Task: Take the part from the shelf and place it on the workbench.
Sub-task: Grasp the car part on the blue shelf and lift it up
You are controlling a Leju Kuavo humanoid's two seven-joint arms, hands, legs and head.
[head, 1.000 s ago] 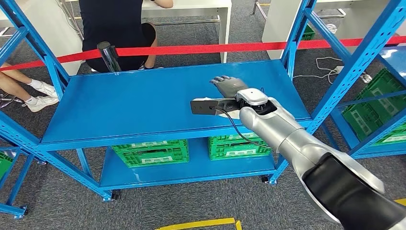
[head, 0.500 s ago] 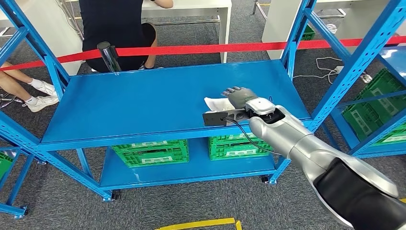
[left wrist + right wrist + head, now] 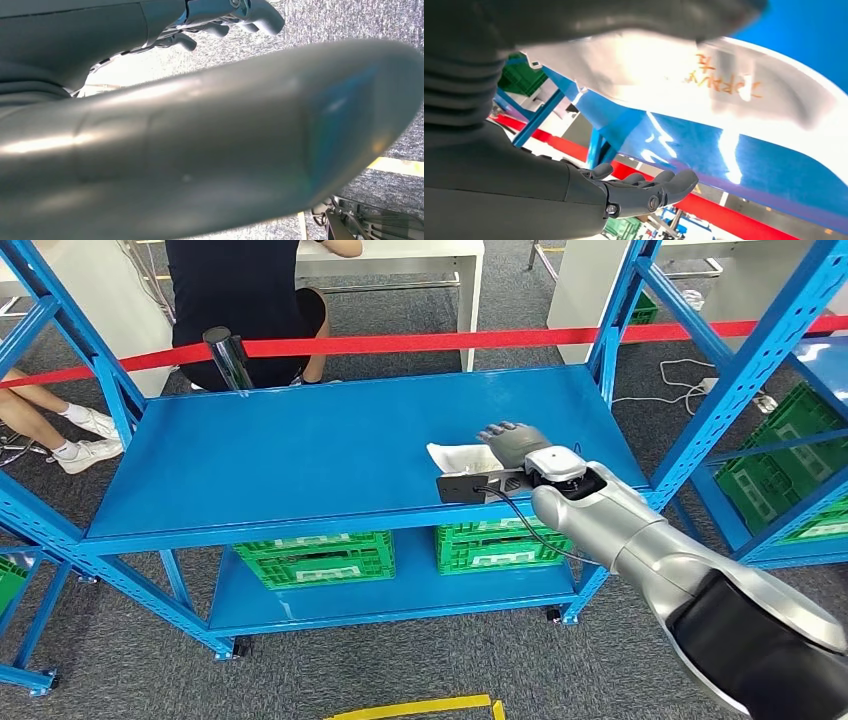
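Head view is showing a big blue metal shelf, and going left to right across it: a shiny dark metal cylinder is standing near the back left corner, then a long bare stretch, then the flat white part lying toward the front right. The right hand is sitting right on that part, palm over it. Right wrist view is showing the same white piece up close with orange writing on it, the thumb running across it and the darker fingers stretched out straight rather than wrapped around it, so I can't tell if it's actually gripping yet.

Left hand is hanging down over grey carpet with its fingers stretched out, open and empty.

Progress-wise I'd say this is early: the part is lying on the shelf, not lifted. Grabbing, carrying and setting it on the workbench are all left.
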